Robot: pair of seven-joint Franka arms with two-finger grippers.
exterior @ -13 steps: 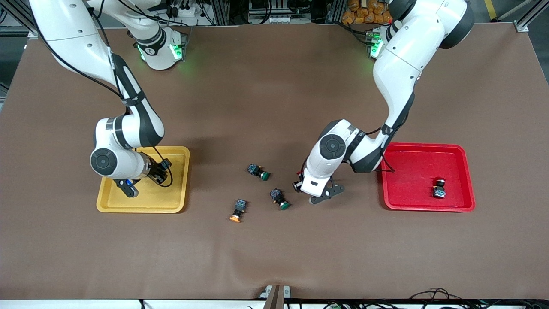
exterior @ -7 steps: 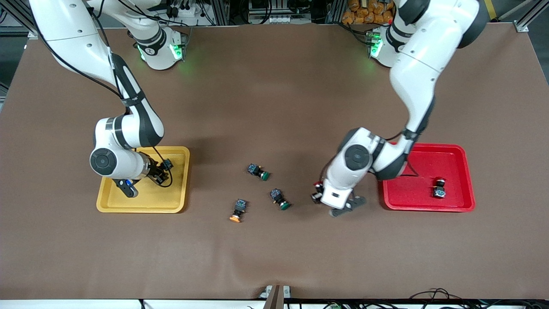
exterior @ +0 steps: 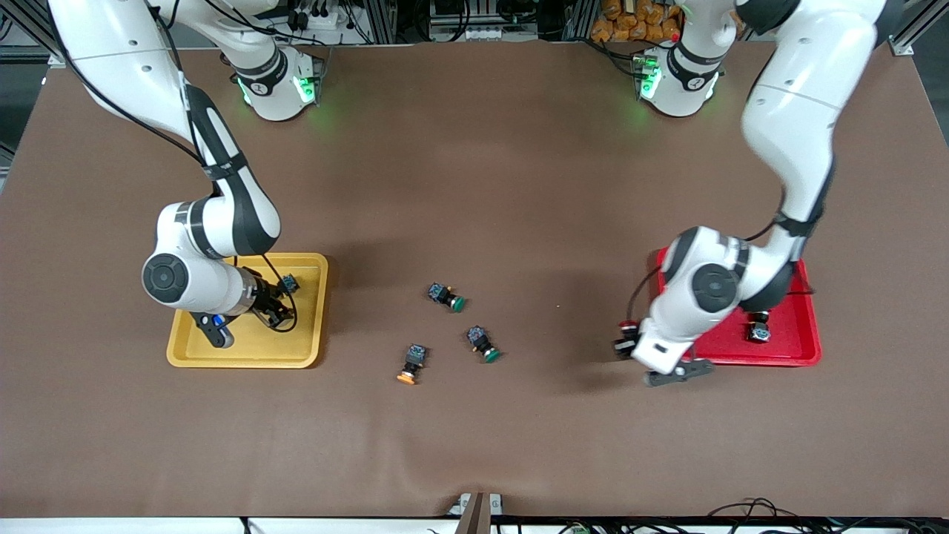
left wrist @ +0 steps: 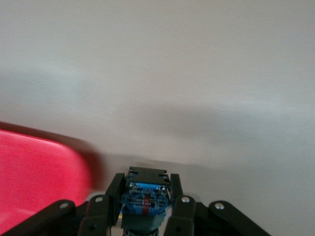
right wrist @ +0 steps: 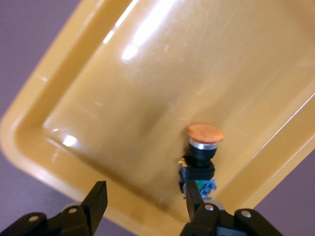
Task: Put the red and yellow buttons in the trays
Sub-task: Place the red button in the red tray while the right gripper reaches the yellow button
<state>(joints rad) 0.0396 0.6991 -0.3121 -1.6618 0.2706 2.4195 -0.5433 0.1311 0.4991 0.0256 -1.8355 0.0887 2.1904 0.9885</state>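
My left gripper (exterior: 625,337) is shut on a red-capped button (exterior: 628,325) and holds it in the air just outside the red tray (exterior: 787,337), at the tray's edge toward the table's middle. In the left wrist view the button's blue body (left wrist: 146,196) sits between the shut fingers (left wrist: 146,189), with the red tray (left wrist: 34,172) beside it. Another button (exterior: 758,330) lies in the red tray. My right gripper (exterior: 273,308) is open over the yellow tray (exterior: 296,343). An orange-yellow-capped button (right wrist: 203,147) lies in that tray (right wrist: 147,98), just beside one finger of the open gripper (right wrist: 145,201); it also shows in the front view (exterior: 289,282).
On the mat between the trays lie an orange-yellow-capped button (exterior: 410,365) and two green-capped switches (exterior: 447,297) (exterior: 483,344). The orange-yellow one is nearest the front camera.
My left arm has swung from the middle of the table toward the red tray with the red button in its grip. My right gripper has let go of the button in the yellow tray and backed off slightly.
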